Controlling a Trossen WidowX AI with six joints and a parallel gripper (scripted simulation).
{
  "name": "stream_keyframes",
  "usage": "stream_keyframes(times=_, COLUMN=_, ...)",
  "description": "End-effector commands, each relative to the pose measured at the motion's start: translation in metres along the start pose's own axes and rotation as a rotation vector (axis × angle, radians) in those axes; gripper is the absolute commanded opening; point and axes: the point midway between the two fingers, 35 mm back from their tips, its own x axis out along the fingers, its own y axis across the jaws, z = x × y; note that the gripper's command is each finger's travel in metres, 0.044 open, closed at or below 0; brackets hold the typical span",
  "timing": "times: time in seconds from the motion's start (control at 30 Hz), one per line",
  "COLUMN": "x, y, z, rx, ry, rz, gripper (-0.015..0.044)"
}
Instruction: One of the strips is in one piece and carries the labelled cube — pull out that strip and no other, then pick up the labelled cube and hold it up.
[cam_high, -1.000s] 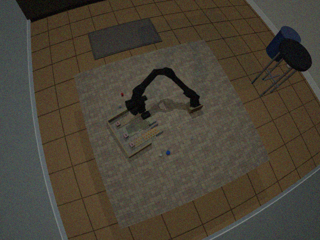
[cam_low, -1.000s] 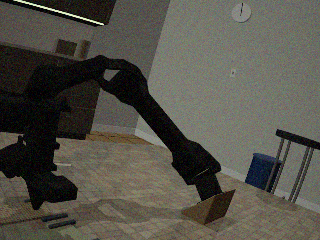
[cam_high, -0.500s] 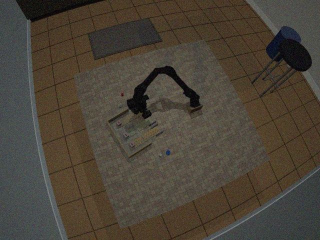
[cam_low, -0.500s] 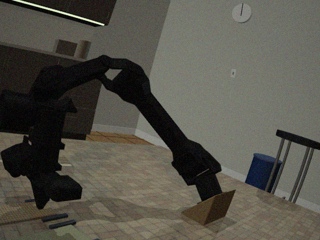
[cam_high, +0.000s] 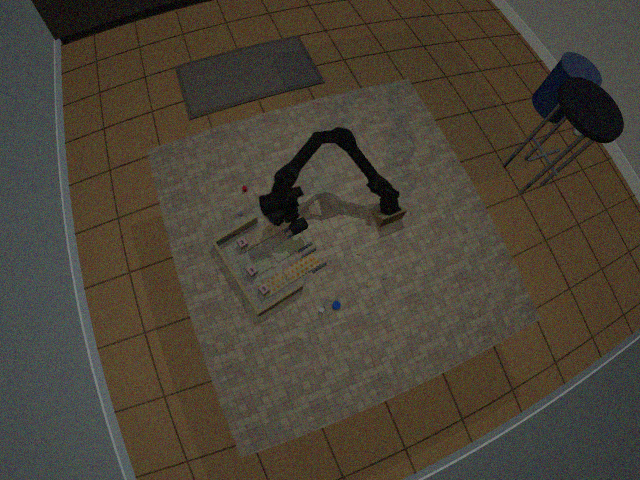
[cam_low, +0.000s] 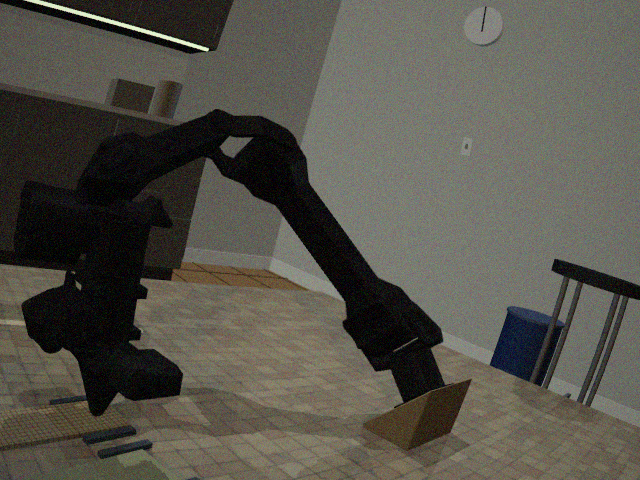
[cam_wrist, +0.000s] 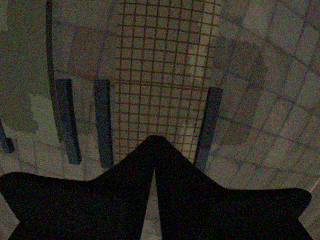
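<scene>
My gripper (cam_low: 98, 412) (cam_wrist: 155, 142) is shut and empty, pointing down low over the outer end of a grid-patterned strip (cam_low: 54, 423) (cam_wrist: 160, 60); whether the tips touch it I cannot tell. Beside it lies a mottled green strip (cam_high: 292, 248) (cam_wrist: 22, 75), then an orange-patterned strip (cam_high: 294, 273). Three pink cubes with dark marks stand at the inner ends: one cube (cam_high: 242, 243) on the grid strip's side, a middle cube (cam_high: 251, 271) and a cube (cam_high: 264, 289) by the orange-patterned strip. The marks are too blurred to read. The arm hides part of the grid strip in the top view.
Low walls (cam_high: 280, 301) edge the strips on three sides. Dark blue bars (cam_low: 109, 435) (cam_wrist: 102, 122) flank the outer ends. A blue ball (cam_high: 336, 305), a small white object (cam_high: 321, 310) and a red object (cam_high: 245, 189) lie outside. The arm stands on a wooden wedge (cam_high: 391, 218) (cam_low: 434, 418).
</scene>
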Motion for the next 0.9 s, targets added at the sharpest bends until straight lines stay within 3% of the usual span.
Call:
stream_keyframes(times=0.0, x=0.006, y=0.0, z=-0.012, rx=-0.011, ry=0.02, rz=0.0, gripper=0.0)
stream_keyframes(times=0.87, x=0.006, y=-0.001, z=-0.051, rx=-0.012, ry=0.022, rz=0.0, gripper=0.0)
